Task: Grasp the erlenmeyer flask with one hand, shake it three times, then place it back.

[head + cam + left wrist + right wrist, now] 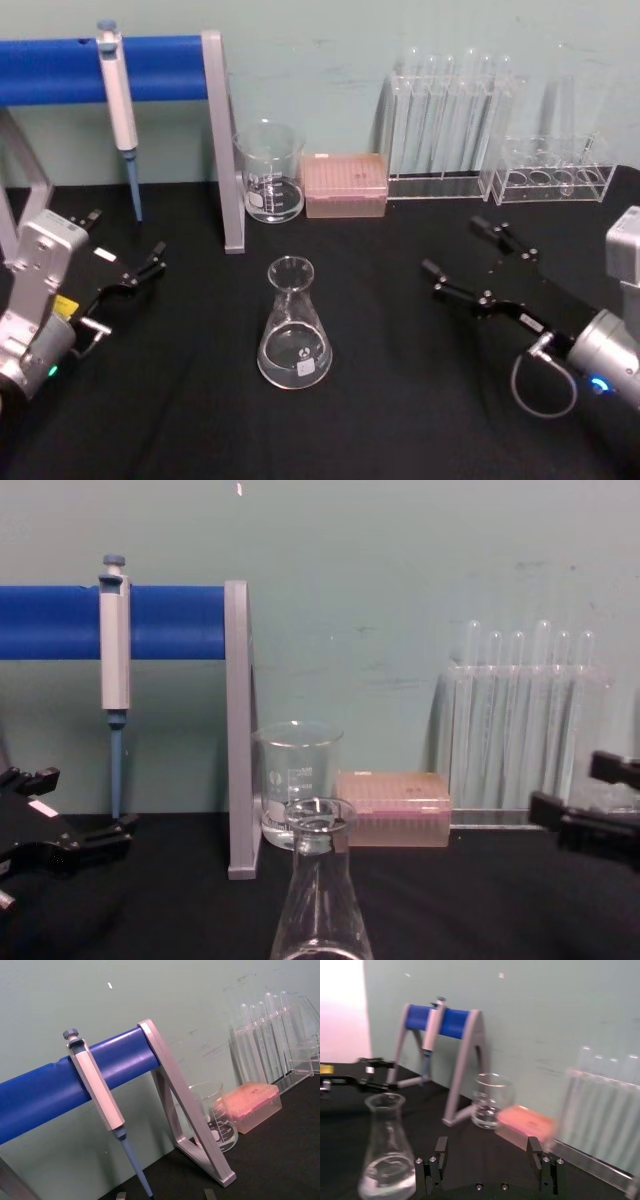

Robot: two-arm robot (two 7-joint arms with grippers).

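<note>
The clear erlenmeyer flask [294,325] stands upright on the black table, near the middle, with a little clear liquid in its base. It also appears in the chest view [320,900] and in the right wrist view [385,1150]. My right gripper [455,247] is open, to the right of the flask and a good gap away from it, with nothing between its fingers [441,1152]. My left gripper [125,240] sits open at the table's left side, far from the flask and holding nothing.
Along the back wall stand a glass beaker [269,170], a pink tip box [344,184] and two clear racks [450,120] with test tubes. A pipette [120,100] hangs on a blue-barred stand [222,140] at the back left.
</note>
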